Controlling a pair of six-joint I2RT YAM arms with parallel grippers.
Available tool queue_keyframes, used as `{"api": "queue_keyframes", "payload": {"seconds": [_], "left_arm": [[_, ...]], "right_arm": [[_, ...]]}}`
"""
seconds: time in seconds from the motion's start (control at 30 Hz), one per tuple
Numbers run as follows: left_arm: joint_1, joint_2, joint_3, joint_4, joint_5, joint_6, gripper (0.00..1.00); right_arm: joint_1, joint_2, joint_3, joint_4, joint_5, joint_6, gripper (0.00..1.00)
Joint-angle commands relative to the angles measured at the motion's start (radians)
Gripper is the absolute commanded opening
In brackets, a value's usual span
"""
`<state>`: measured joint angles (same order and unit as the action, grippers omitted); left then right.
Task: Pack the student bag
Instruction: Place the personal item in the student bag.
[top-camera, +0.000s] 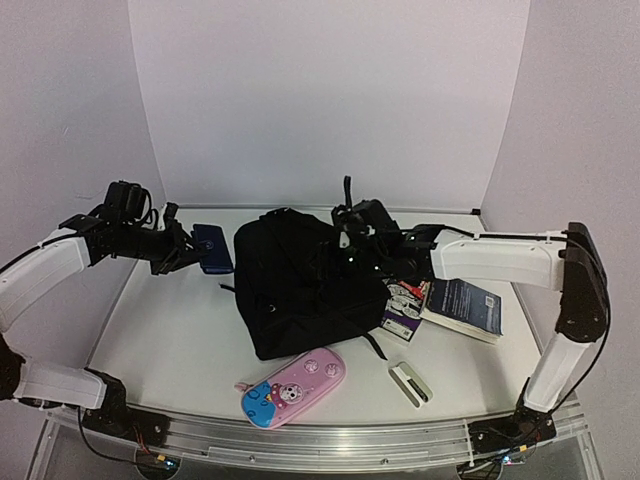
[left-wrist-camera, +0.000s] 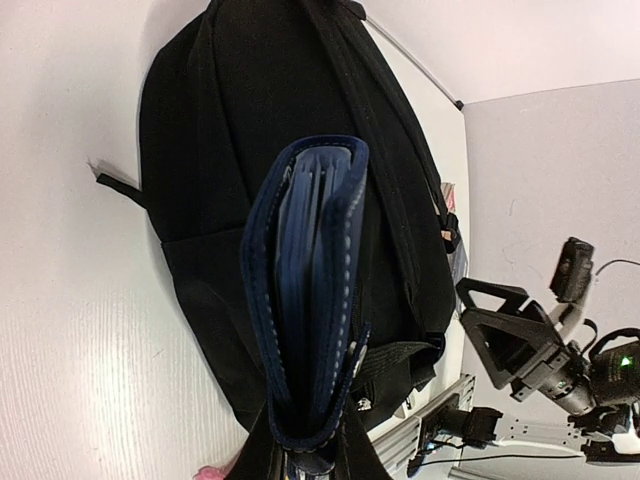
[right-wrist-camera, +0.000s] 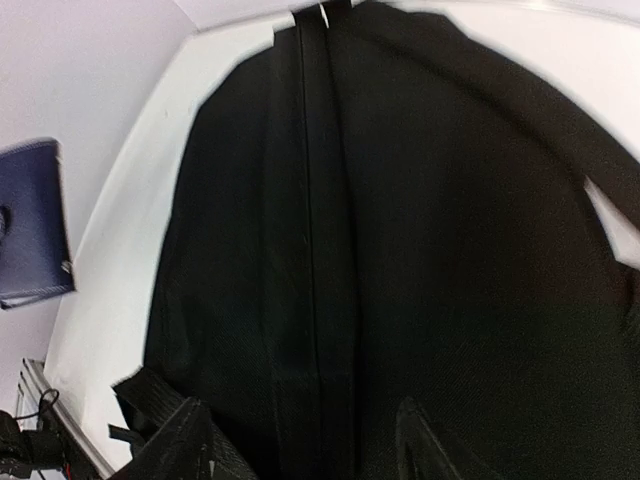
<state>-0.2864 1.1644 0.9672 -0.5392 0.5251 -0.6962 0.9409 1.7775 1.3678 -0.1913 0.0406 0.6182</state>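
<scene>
Student bag (top-camera: 295, 290) lies flat mid-desk (top-camera: 160, 330), 1 end toward the far wall. Left claw (top-camera: 195, 250) is clamped on the navy wallet (left-wrist-camera: 310, 300), held in the air just left of the bag's far corner. Right claw (right-wrist-camera: 295, 445) hovers over the bag's middle, fingers (right-wrist-camera: 175, 440) apart, nothing between them.

Risks as I see them:
1. No opening visible on the bag (the seam looks closed in the right wrist view, blurry though). Released here, the wallet likely lands on the table.
2. 2 arms close together: clash risk.
3. Shoulder strap (left-wrist-camera: 390, 130) could snag a finger.

The left wrist and top views show the wallet gripped by 1 end, so it may pivot. Only the top view shows the pencil case (top-camera: 295, 385) and book (top-camera: 462, 305) waiting.
</scene>
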Motion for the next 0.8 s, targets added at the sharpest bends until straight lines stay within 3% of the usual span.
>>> {"api": "queue_keyframes", "payload": {"seconds": [0.0,0.23,0.27,0.4,0.5,0.77], "left_arm": [[0.01,-0.054,0.045,0.018,0.03,0.034,0.0],[0.021,-0.059,0.078,-0.01,0.029,0.067,0.0],[0.024,-0.059,0.083,-0.015,0.029,0.073,0.0],[0.036,-0.055,0.128,-0.042,0.028,0.09,0.0],[0.048,-0.057,0.181,-0.07,0.02,0.107,0.0],[0.064,-0.077,0.258,-0.089,0.01,0.12,0.0]], "right_arm": [[0.012,0.046,0.002,-0.02,-0.091,0.03,0.56],[0.037,0.068,0.01,0.067,-0.205,0.064,0.43],[0.039,0.074,0.015,0.08,-0.222,0.07,0.38],[0.083,0.096,0.074,0.093,-0.206,0.052,0.03],[0.146,0.13,0.18,0.108,-0.22,-0.001,0.0],[0.279,0.458,0.552,0.155,-0.335,-0.025,0.0]]}}
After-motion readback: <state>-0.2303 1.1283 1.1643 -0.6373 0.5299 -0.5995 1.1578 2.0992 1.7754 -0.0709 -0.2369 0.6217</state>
